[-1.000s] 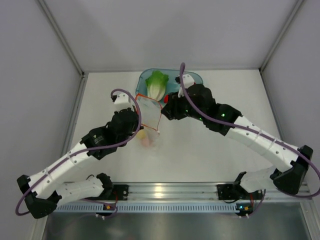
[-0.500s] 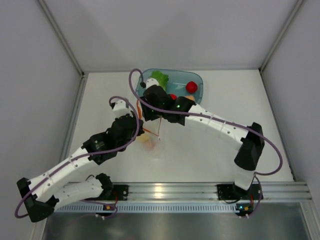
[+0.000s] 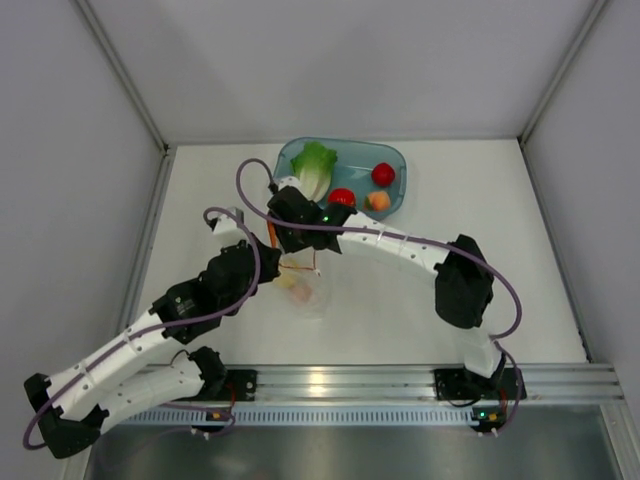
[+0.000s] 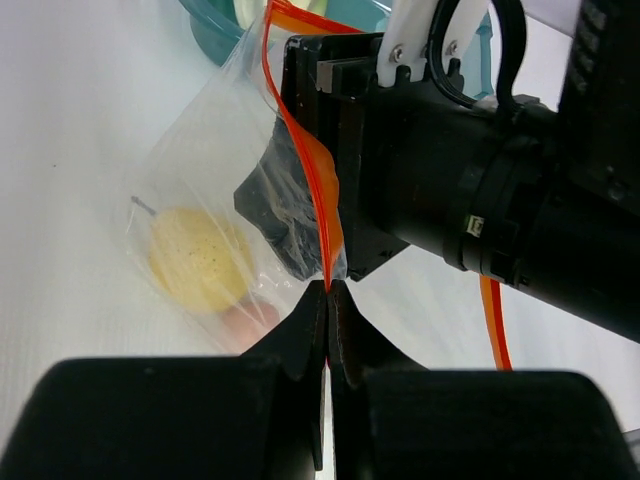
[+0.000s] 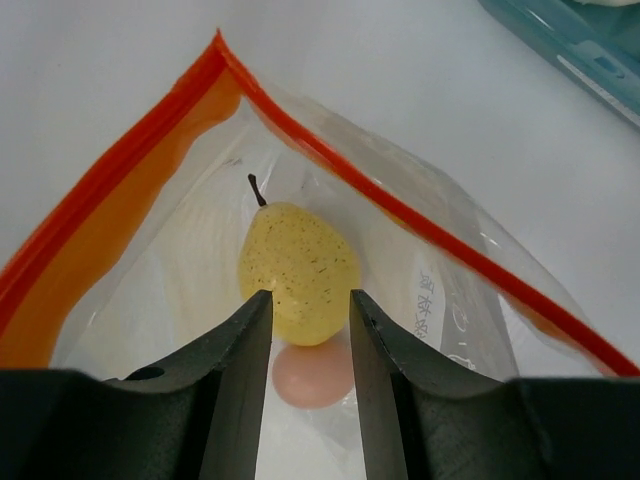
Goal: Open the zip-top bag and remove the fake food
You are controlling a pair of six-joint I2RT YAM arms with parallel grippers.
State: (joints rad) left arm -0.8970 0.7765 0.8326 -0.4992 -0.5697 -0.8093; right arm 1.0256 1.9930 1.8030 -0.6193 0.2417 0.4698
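The clear zip-top bag (image 3: 303,288) lies mid-table with its mouth held open. My left gripper (image 4: 328,290) is shut on the bag's orange-red zip strip (image 4: 312,165) and holds that edge up. My right gripper (image 5: 311,300) is open, its fingers inside the bag mouth, just short of the yellow pear (image 5: 297,270). A pink peach (image 5: 312,378) lies under the pear. From above, the right gripper (image 3: 297,250) points down at the bag next to the left gripper (image 3: 275,265). The lettuce (image 3: 313,168), two red pieces (image 3: 383,174) and an orange piece (image 3: 378,200) lie in the teal bin (image 3: 398,160).
The teal bin stands at the back centre, just beyond the bag. The right arm stretches across the middle of the table from its base at right. Grey walls close in the table on three sides.
My right arm has swung left from the bin and brought its open gripper to the bag mouth. My left gripper has drawn the bag slightly down, still holding the strip.
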